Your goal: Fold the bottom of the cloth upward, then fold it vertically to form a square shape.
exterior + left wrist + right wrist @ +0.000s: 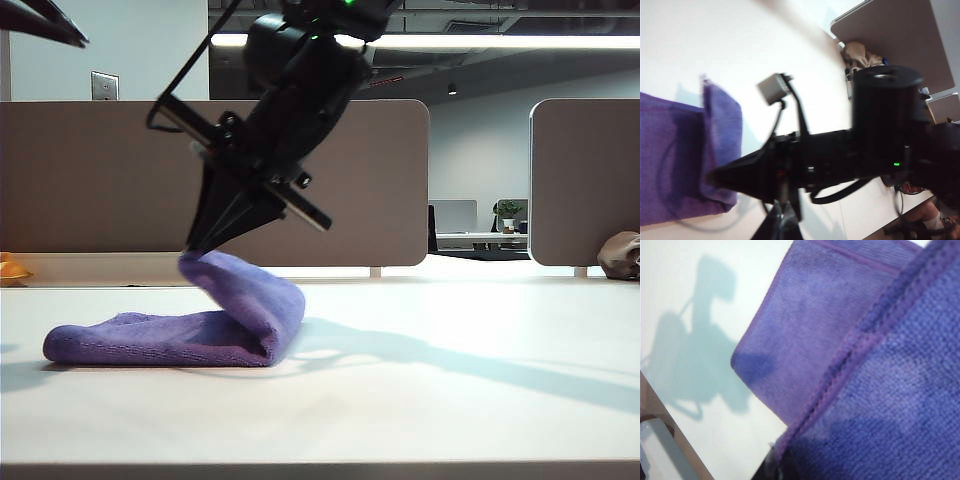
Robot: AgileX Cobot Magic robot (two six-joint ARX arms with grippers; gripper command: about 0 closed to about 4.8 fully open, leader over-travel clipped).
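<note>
While right hand (190,248) pinches cloth (170,335)

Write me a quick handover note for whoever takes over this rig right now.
Right tool: shut on the cloth, holding one hemmed edge lifted above the table and carried over the flat part.
Left tool: shut, empty, raised at the exterior view's upper left, clear of the cloth.
Done: cloth already doubled flat; this fold is partway over.
Left: lay the lifted edge down on the far edge, release, check for a square.
</note>
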